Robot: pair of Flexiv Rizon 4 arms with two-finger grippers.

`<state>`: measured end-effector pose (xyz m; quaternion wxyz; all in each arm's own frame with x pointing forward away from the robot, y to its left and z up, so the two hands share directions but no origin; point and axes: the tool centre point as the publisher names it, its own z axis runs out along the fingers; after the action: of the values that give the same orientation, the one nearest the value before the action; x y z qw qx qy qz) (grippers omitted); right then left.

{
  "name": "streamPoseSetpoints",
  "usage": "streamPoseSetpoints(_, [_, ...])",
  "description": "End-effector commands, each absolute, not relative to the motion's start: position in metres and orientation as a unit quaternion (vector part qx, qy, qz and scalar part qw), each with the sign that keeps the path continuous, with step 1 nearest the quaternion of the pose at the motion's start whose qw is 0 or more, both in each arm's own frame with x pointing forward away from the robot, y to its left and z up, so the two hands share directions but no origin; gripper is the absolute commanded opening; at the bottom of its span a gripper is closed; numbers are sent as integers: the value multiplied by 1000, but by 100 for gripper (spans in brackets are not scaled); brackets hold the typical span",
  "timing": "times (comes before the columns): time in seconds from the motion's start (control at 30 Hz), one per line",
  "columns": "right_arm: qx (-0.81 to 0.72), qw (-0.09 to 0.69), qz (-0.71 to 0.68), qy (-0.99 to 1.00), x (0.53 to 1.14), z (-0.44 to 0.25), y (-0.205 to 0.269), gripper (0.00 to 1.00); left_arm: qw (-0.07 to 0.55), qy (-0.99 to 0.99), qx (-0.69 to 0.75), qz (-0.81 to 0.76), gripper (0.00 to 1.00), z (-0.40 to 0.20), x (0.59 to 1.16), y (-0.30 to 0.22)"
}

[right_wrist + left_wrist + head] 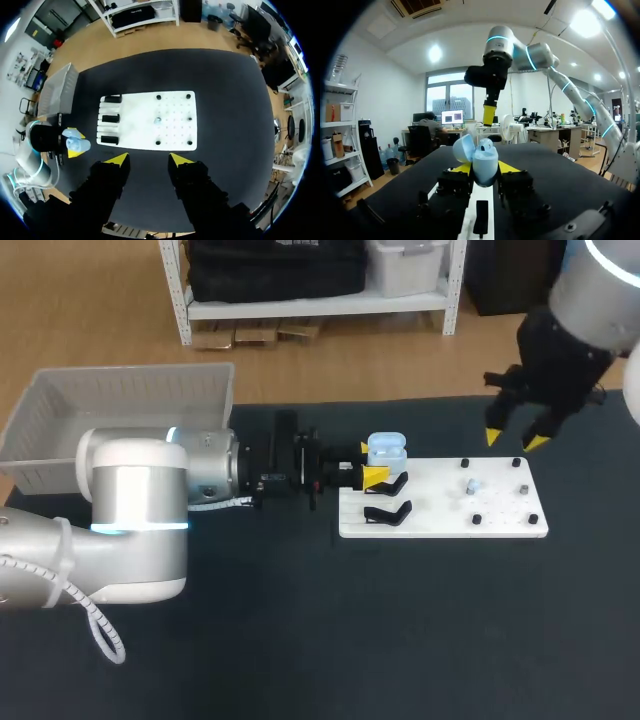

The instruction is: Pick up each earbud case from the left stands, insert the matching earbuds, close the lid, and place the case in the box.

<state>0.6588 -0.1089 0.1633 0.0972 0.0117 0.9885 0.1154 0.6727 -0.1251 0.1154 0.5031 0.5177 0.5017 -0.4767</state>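
My left gripper (372, 462) is shut on a light blue earbud case (386, 452) with its lid swung open, held at the left end of the white board (445, 520). In the left wrist view the case (484, 161) sits between the yellow tips, and a small earbud (486, 144) shows at its mouth. Another earbud (473, 485) lies on the board among black pegs. My right gripper (515, 440) hangs open and empty above the board's far right corner. From the right wrist view, the right gripper (148, 159) is high over the board (170, 135) and earbud (157, 120).
Three black stands (388, 512) sit on the board's left end. The white basket (120, 405) stands at the back left, behind my left arm. Small black pegs (516, 462) dot the board's right half.
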Motion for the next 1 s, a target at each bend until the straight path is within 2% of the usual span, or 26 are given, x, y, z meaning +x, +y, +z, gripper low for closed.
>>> streamPoseSetpoints(0.03, [-7,103,130,986,666,148,-110,49,505,501,517,-477,0,115,673,-125])
streamPoseSetpoints(0.27, [-37,112,114,986,675,123,-102,49,505,501,517,-477,0,115,673,-125])
streamPoseSetpoints(0.37, [-39,121,95,987,675,114,-98,64,505,501,517,-477,0,115,673,-125])
streamPoseSetpoints(0.5, [-15,121,80,989,682,102,-94,69,505,501,517,-477,0,115,673,-125])
streamPoseSetpoints(0.57, [6,113,77,991,684,98,-91,63,505,501,517,-477,0,115,673,-125])
streamPoseSetpoints(0.63, [25,109,74,991,687,93,-90,48,505,501,517,-477,0,115,673,-125])
streamPoseSetpoints(0.67, [32,103,73,992,688,90,-90,47,505,501,517,-477,0,115,673,-125])
streamPoseSetpoints(1.0, [64,69,69,993,697,67,-88,47,505,501,517,-477,0,115,673,-125])
